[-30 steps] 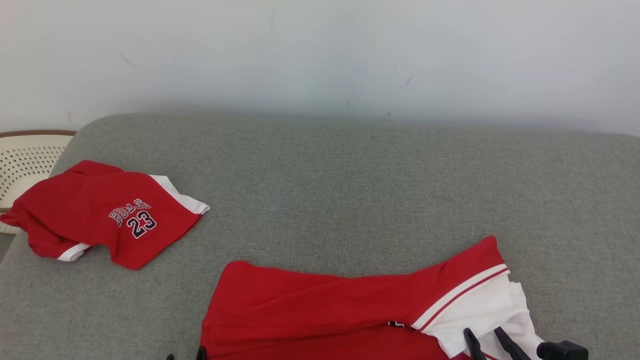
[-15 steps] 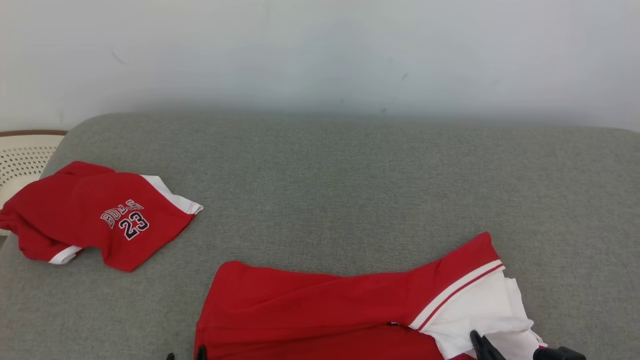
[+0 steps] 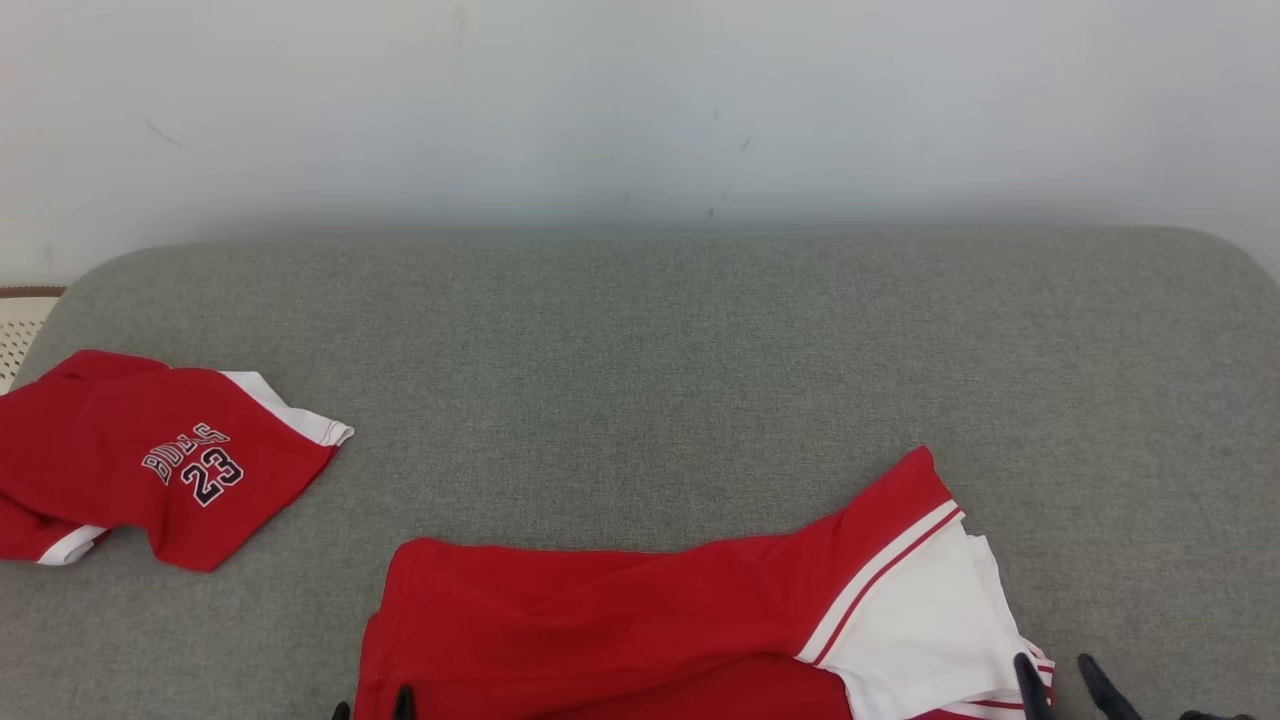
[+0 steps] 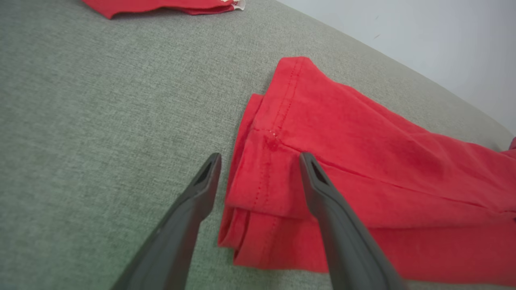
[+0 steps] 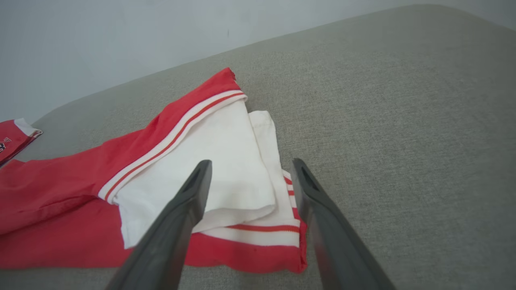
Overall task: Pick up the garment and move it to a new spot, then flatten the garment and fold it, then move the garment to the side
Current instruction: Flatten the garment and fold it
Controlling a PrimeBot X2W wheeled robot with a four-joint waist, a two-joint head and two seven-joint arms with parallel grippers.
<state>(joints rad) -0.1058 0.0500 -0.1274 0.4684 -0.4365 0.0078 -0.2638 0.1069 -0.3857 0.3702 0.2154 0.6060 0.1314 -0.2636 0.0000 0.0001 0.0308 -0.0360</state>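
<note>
Left gripper (image 4: 260, 157) wide open, gripping nothing, hem of red garment (image 4: 363, 153) between jaws; right gripper (image 5: 250, 162) equally open, empty, white panel (image 5: 217, 137) between jaws.

Grey upholstered surface (image 3: 650, 350) against a pale wall (image 3: 640, 100). Near edge, centre: red garment (image 3: 620, 620), lying creased, its white sleeve (image 3: 920, 620) with red-striped trim at the right end. Far left: second red garment (image 3: 130, 470) printed "23", well apart, near a perforated basket (image 3: 18, 325). Left gripper (image 3: 372, 708) tips, parted, at the garment's left corner; right gripper (image 3: 1060, 690) tips, parted, just beside the sleeve.
</note>
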